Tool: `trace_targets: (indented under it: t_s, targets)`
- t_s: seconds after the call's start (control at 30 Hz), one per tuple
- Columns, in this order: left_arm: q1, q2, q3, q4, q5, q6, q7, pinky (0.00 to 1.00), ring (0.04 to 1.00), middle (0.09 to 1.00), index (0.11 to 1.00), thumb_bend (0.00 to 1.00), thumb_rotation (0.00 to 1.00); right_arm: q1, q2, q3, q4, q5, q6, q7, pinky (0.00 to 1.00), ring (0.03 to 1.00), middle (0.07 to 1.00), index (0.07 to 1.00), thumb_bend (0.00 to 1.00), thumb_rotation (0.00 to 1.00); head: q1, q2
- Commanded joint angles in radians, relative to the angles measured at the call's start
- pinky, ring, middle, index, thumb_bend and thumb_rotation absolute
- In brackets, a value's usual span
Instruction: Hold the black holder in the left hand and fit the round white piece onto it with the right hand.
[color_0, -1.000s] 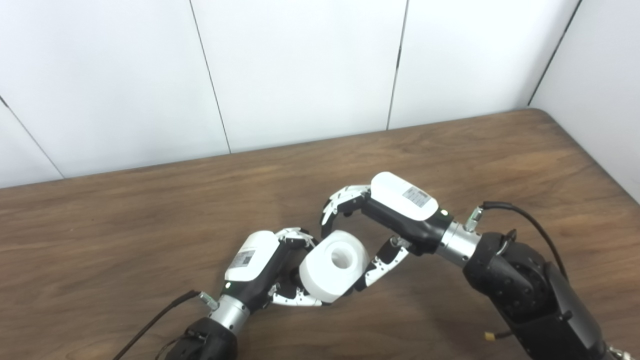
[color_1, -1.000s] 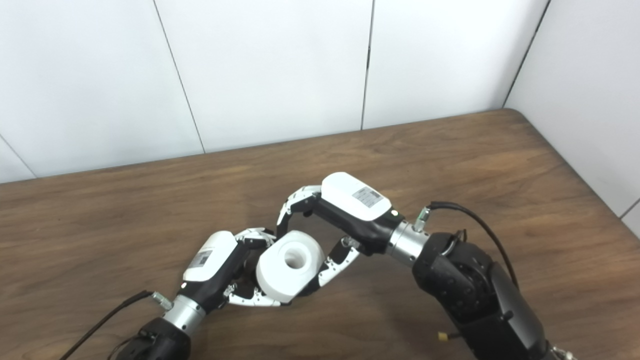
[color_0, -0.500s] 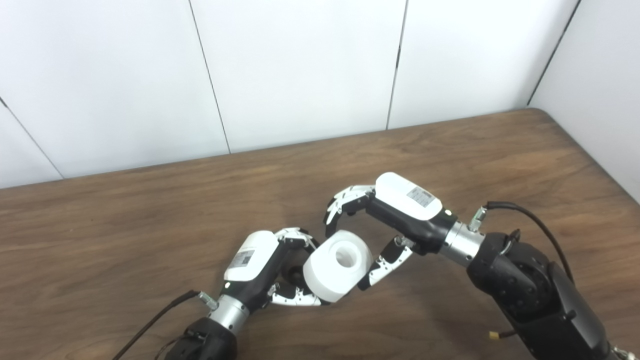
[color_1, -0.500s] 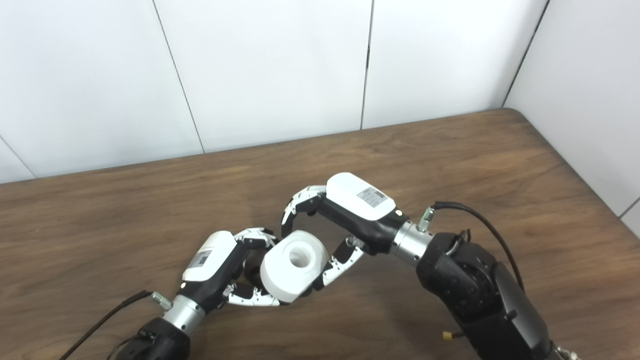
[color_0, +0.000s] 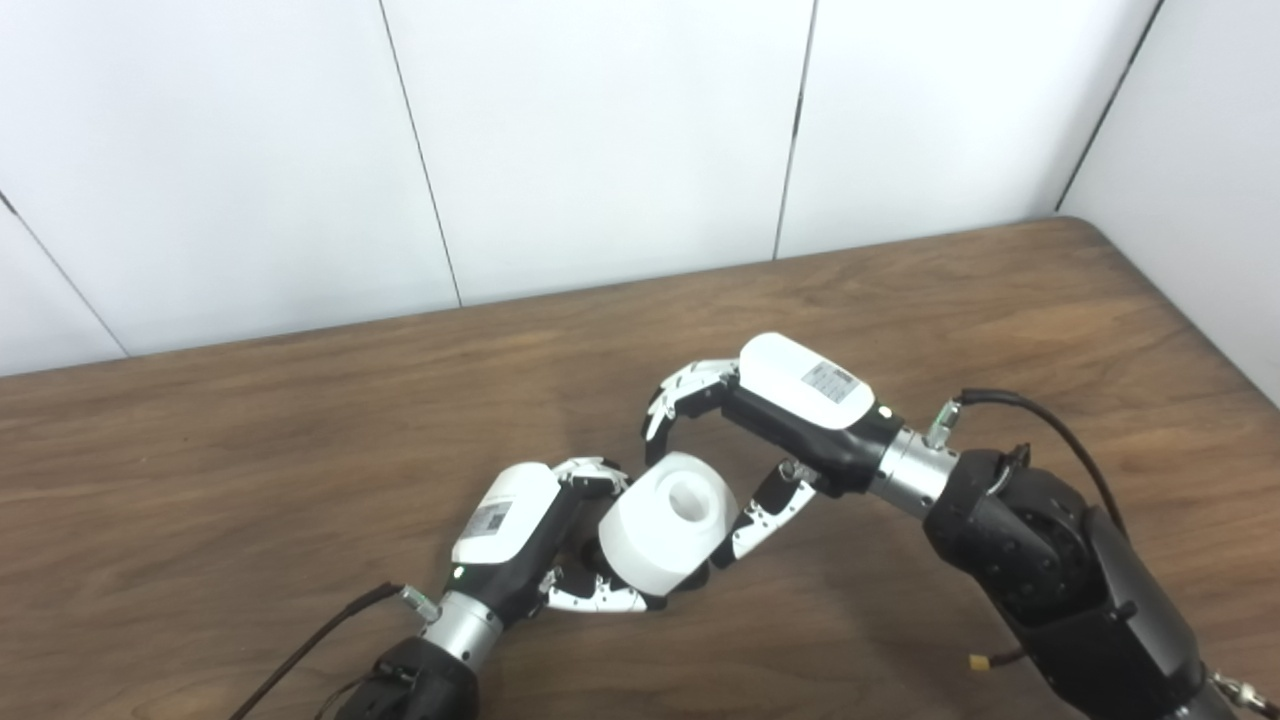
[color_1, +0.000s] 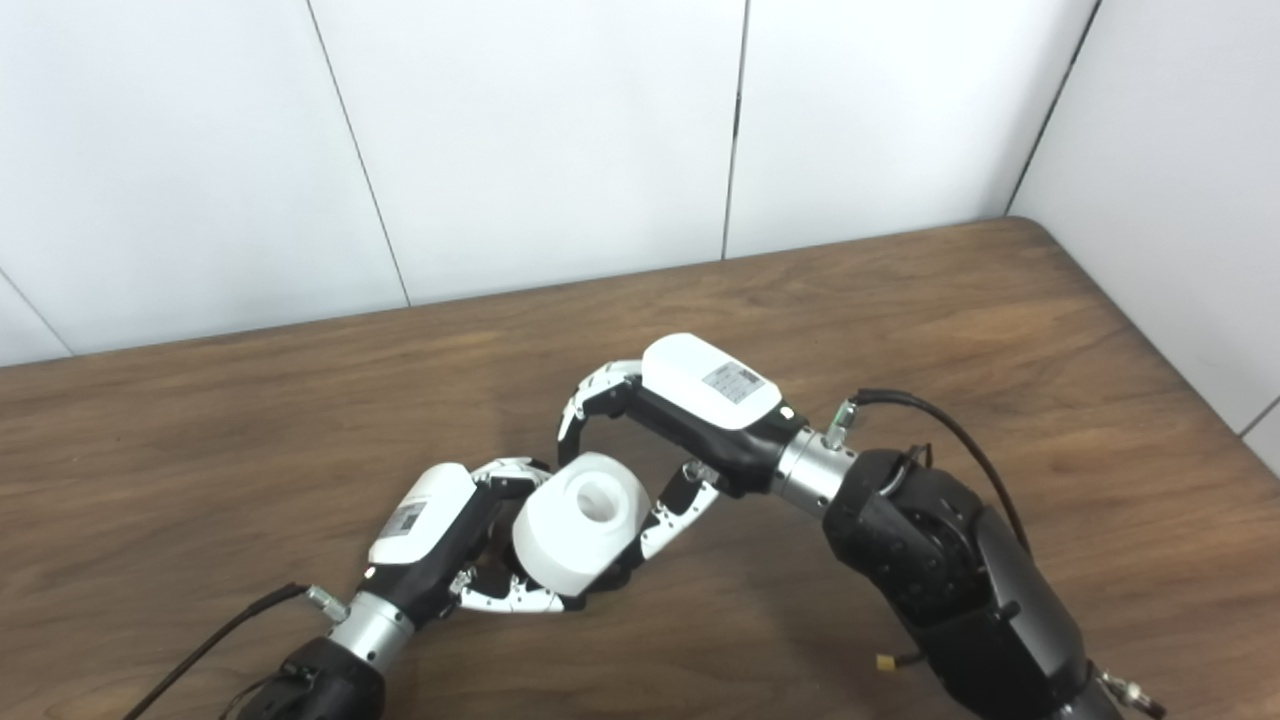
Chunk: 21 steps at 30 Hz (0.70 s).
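Observation:
The round white piece (color_0: 665, 525), a thick roll with a centre hole facing up and right, lies tilted against my left hand (color_0: 520, 525). That hand's fingers curl under and behind the roll, shut on the black holder. The holder is almost wholly hidden between the palm and the roll. My right hand (color_0: 745, 440) arches over the roll from the right. Its fingers (color_0: 672, 400) rest on the roll's upper left edge. Its thumb (color_0: 762, 512) lies along the roll's lower right side. The same grouping appears in the right eye view, with the roll (color_1: 580, 520) between both hands.
The brown wooden table (color_0: 250, 450) stretches wide to the left and behind the hands. White wall panels (color_0: 600, 140) stand along its far edge and right side. A black cable (color_0: 1040, 425) loops off the right wrist.
The right hand has barely moved, so its fingers hold the roll as before. The roll has slid slightly back left toward the left hand, which stays put.

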Motion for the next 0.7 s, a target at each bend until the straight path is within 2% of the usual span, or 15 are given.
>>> trace_targets:
  t_s: [0.0, 0.37, 0.67]
  targets:
    - [-0.012, -0.011, -0.008, -0.028, 0.0, -0.004, 0.003, 0.96, 0.832, 0.714, 0.483, 0.52, 0.05, -0.049, -0.016, -0.004, -0.014, 0.001, -0.024, -0.004, 0.61, 0.752, 0.667, 0.477, 0.52, 0.13, 0.002, 0.003]
    - [-0.005, -0.025, -0.017, -0.035, 0.009, 0.01, 0.005, 0.96, 0.829, 0.713, 0.483, 0.52, 0.05, -0.056, -0.034, 0.022, -0.011, 0.021, -0.051, 0.023, 0.6, 0.749, 0.659, 0.478, 0.52, 0.13, -0.003, 0.011]
    - [-0.006, -0.036, -0.02, -0.035, 0.021, 0.019, 0.008, 0.97, 0.831, 0.712, 0.482, 0.52, 0.05, -0.089, -0.071, 0.038, -0.026, 0.037, -0.044, 0.094, 0.6, 0.749, 0.644, 0.477, 0.52, 0.13, -0.005, 0.019]
